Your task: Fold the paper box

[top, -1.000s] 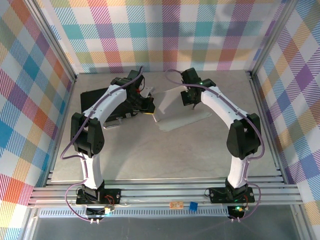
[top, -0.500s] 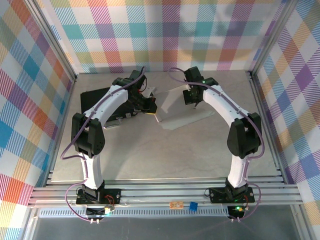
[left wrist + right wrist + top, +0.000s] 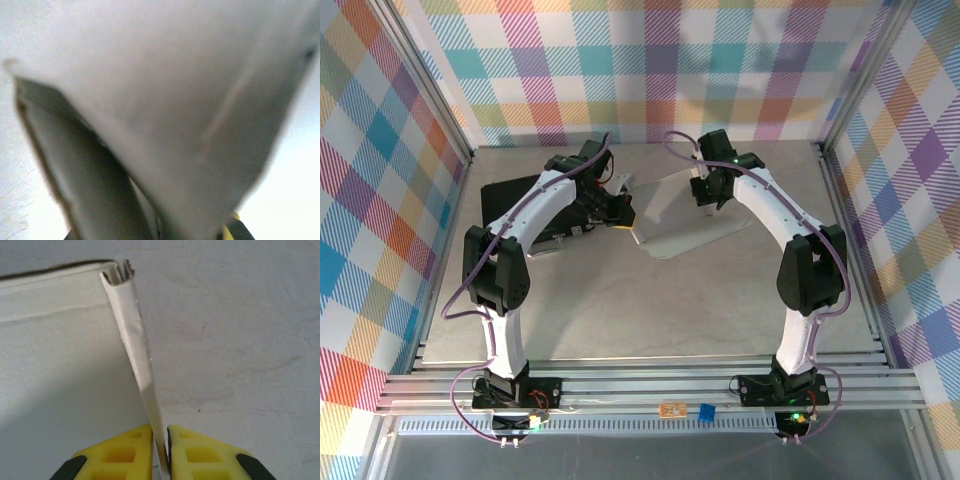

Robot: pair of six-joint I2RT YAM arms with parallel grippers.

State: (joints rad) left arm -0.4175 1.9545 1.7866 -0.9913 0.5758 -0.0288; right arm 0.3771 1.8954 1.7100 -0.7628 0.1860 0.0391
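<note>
Paper box (image 3: 685, 228): a white creased sheet on the table (image 3: 650, 300), a little toward 12 o'clock from the table's middle in the top view, between the two grippers. Its end toward 4 o'clock lies flat on the surface. The part toward 11 o'clock looks lifted.

Left gripper (image 3: 620, 213): at the sheet's 9 o'clock corner, and closed on it. In the left wrist view the white card rises from between the fingers, right up against the lens and blurred. One crease line runs across it. A sliver of yellow fingertip (image 3: 231, 218) shows at 5 o'clock.

Right gripper (image 3: 712, 198): over the sheet's 2 o'clock edge, pointing down.

Right fingers (image 3: 197, 455): yellow with black pads, set very narrow. A thin flap (image 3: 135, 345) stands on edge loosely between them.

Flap: in the right wrist view it runs from the fingers at 6 o'clock up toward 11 o'clock. It ends in a curled, slightly frayed corner where it meets a folded edge of the box.

Box panel, right wrist view: it lies to the 9 o'clock side of the flap, with a faint crease across it. Bare grey table lies on the 3 o'clock side.

Black case (image 3: 510, 195): flat on the table at 9 o'clock of the box, partly under the left arm.
</note>
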